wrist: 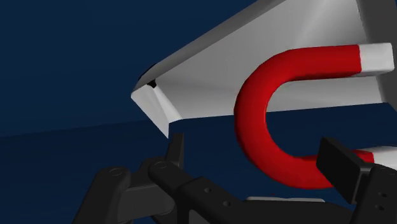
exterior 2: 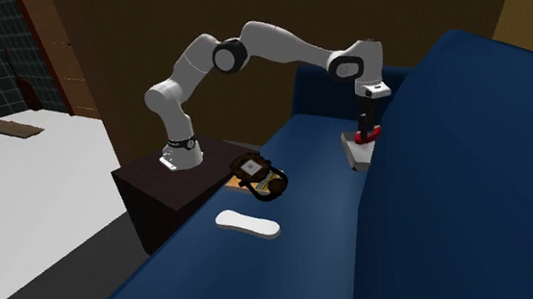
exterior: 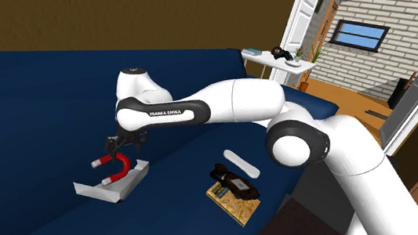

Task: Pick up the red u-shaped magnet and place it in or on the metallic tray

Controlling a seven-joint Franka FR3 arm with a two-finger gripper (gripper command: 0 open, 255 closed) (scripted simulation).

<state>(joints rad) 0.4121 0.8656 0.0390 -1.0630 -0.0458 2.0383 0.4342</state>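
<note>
The red U-shaped magnet point(exterior: 115, 167) with white tips is in the air just over the light grey tray point(exterior: 106, 192) on the blue sofa seat. My gripper point(exterior: 123, 145) hangs just above the magnet's bend. In the wrist view the fingers stand wide apart, open, on either side of the magnet point(wrist: 254, 114); the gripper point(wrist: 257, 153) does not clasp it, though one finger overlaps the magnet's nearer arm. The tray point(wrist: 210, 83) lies beyond it. From the second exterior view the gripper point(exterior 2: 364, 125) sits over the magnet point(exterior 2: 371, 133) and tray point(exterior 2: 355, 153), next to the sofa back.
A flat white oblong point(exterior: 241, 163) and a dark object on a patterned board point(exterior: 233, 189) lie on the seat nearer the stand point(exterior 2: 162, 194). The sofa back point(exterior: 36, 96) rises behind the tray. A white side table point(exterior: 276, 60) stands beyond the sofa.
</note>
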